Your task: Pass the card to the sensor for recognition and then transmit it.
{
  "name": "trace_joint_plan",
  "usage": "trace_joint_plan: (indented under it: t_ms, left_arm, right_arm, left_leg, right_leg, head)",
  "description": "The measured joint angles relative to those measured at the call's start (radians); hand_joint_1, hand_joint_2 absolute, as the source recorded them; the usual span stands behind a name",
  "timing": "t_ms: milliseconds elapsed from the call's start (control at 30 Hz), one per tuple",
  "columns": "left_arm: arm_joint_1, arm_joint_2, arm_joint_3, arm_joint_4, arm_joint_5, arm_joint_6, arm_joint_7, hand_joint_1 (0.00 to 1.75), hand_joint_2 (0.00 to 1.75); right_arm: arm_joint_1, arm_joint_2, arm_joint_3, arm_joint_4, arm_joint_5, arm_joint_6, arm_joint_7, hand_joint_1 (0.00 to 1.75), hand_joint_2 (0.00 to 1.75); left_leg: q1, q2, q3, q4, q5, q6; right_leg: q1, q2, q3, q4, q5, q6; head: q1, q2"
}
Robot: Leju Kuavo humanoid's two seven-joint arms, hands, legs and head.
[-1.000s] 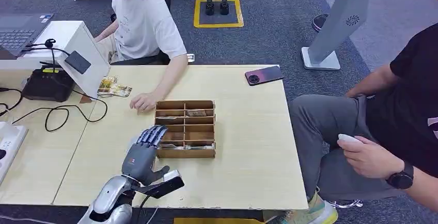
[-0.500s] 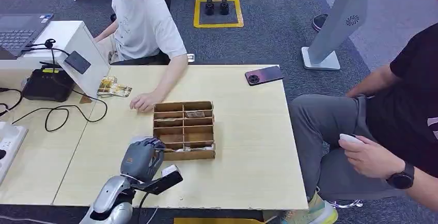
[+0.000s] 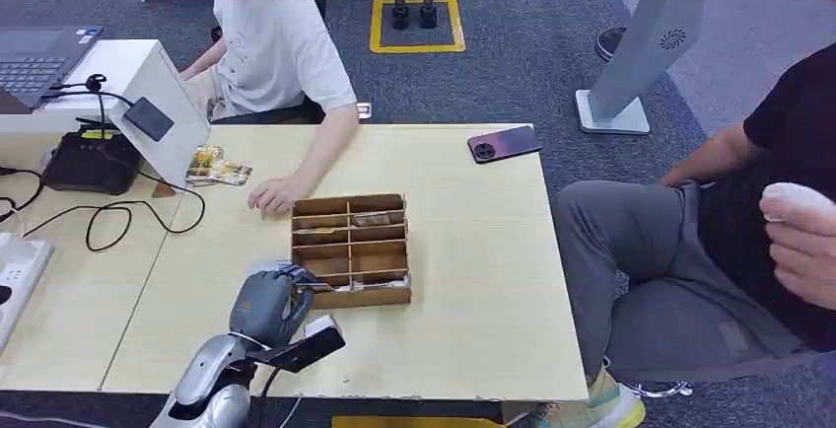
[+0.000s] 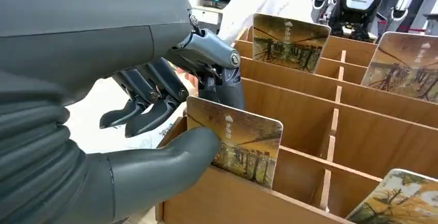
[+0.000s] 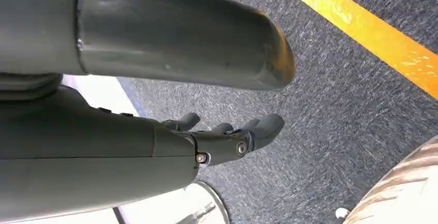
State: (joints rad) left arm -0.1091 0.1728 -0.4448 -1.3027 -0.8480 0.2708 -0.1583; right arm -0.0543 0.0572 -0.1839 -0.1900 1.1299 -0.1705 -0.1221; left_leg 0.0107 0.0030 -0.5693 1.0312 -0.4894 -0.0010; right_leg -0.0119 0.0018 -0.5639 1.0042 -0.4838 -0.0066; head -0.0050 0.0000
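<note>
My left hand (image 4: 170, 105) is dark grey with a ribbed grey cover, and its arm is silver. The card (image 4: 235, 144) under my thumb shows an autumn print of yellow-brown leaves and dark trunks. The divided box (image 3: 352, 249) is plain brown wood on a pale wood-grain tabletop (image 3: 473, 250). The floor is a grey-blue carpet with yellow tape. A pink-purple phone (image 3: 504, 143) lies far right.
</note>
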Motion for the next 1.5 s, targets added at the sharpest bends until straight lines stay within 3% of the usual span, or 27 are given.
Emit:
trace_joint_plan:
  t_ms: [133, 300, 433, 567, 667, 867, 1133, 1400, 1433, 1467, 1500]
  left_arm:
    - [-0.005, 0.029, 0.005, -0.061, 0.117, -0.058, -0.051, 1.75, 1.75]
    - [-0.082, 0.139, 0.046, -0.245, 0.211, -0.101, -0.089, 1.75, 1.75]
    - [-0.143, 0.226, 0.117, -0.393, 0.277, -0.149, -0.090, 1.75, 1.75]
    - [-0.148, 0.267, 0.162, -0.446, 0.251, -0.146, -0.071, 1.75, 1.75]
    - [-0.147, 0.275, 0.179, -0.450, 0.173, -0.106, -0.039, 1.75, 1.75]
    - [-0.155, 0.265, 0.185, -0.378, -0.149, 0.051, 0.119, 1.75, 1.75]
    - [-0.192, 0.224, 0.199, -0.170, -0.192, 0.094, 0.180, 1.75, 1.75]
    - [-0.191, 0.202, 0.210, -0.112, -0.176, 0.096, 0.179, 1.75, 1.75]
    - [-0.191, 0.200, 0.211, -0.109, -0.176, 0.096, 0.179, 0.31, 1.75]
    - [-0.191, 0.199, 0.212, -0.107, -0.176, 0.096, 0.179, 0.00, 1.75]
    - [-0.191, 0.198, 0.212, -0.105, -0.176, 0.096, 0.179, 0.00, 1.75]
  right_arm:
    - [0.001, 0.000, -0.002, 0.000, 0.000, -0.001, -0.006, 0.00, 0.00]
    - [0.005, 0.000, -0.013, 0.000, -0.015, -0.003, -0.024, 0.00, 0.00]
    - [0.013, 0.000, -0.027, 0.001, -0.023, -0.006, -0.036, 0.00, 0.00]
    - [0.016, 0.000, -0.034, 0.002, -0.025, -0.009, -0.034, 0.00, 0.00]
    - [0.016, 0.000, -0.035, 0.002, -0.021, -0.009, -0.030, 0.00, 0.00]
    - [0.016, 0.000, -0.037, 0.002, -0.003, -0.007, -0.022, 0.00, 0.00]
    - [0.012, 0.000, -0.037, 0.002, 0.008, -0.007, -0.017, 0.00, 0.00]
    - [0.015, 0.000, -0.037, 0.002, 0.008, -0.008, -0.021, 0.00, 0.00]
    - [0.016, 0.000, -0.037, 0.002, 0.008, -0.008, -0.021, 0.00, 0.00]
    - [0.016, 0.000, -0.037, 0.002, 0.008, -0.008, -0.021, 0.00, 0.00]
    - [0.016, 0.000, -0.037, 0.002, 0.008, -0.008, -0.023, 0.00, 0.00]
  left_leg:
    - [0.000, 0.000, 0.000, 0.000, 0.000, 0.000]
    - [0.002, 0.000, 0.000, 0.000, 0.001, -0.001]
    - [0.002, 0.000, 0.000, 0.000, 0.001, -0.001]
    - [0.002, 0.000, 0.000, 0.000, 0.001, -0.001]
    - [0.001, 0.000, 0.000, 0.000, 0.001, -0.001]
    - [0.001, 0.000, 0.000, 0.000, 0.001, -0.001]
    - [0.001, 0.001, 0.000, 0.000, 0.002, -0.001]
    - [0.001, 0.001, 0.000, 0.000, 0.002, -0.001]
    - [0.001, 0.001, 0.000, 0.000, 0.002, -0.001]
    - [0.001, 0.001, 0.000, 0.000, 0.002, -0.001]
    - [0.001, 0.001, 0.000, 0.000, 0.002, -0.001]
  right_leg:
    - [0.000, 0.000, 0.000, 0.000, 0.000, 0.000]
    - [0.002, 0.000, 0.000, 0.000, 0.000, 0.000]
    - [0.003, 0.000, 0.000, 0.001, 0.000, -0.001]
    - [0.003, 0.000, 0.000, 0.001, 0.000, -0.001]
    - [0.002, 0.000, 0.000, 0.001, 0.000, -0.001]
    - [0.002, 0.000, 0.000, 0.001, 0.000, -0.001]
    - [0.002, 0.001, -0.001, 0.001, 0.001, -0.002]
    - [0.003, 0.001, -0.001, 0.001, 0.001, -0.002]
    - [0.003, 0.001, -0.001, 0.001, 0.001, -0.002]
    - [0.002, 0.001, -0.001, 0.001, 0.001, -0.002]
    - [0.003, 0.001, -0.001, 0.001, 0.001, -0.002]
  head:
    - [0.000, 0.000]
    - [0.000, 0.000]
    - [0.000, 0.000]
    - [0.000, 0.000]
    - [0.000, 0.000]
    - [0.000, 0.000]
    - [0.000, 0.000]
    - [0.000, 0.000]
    - [0.000, 0.000]
    - [0.000, 0.000]
    - [0.000, 0.000]
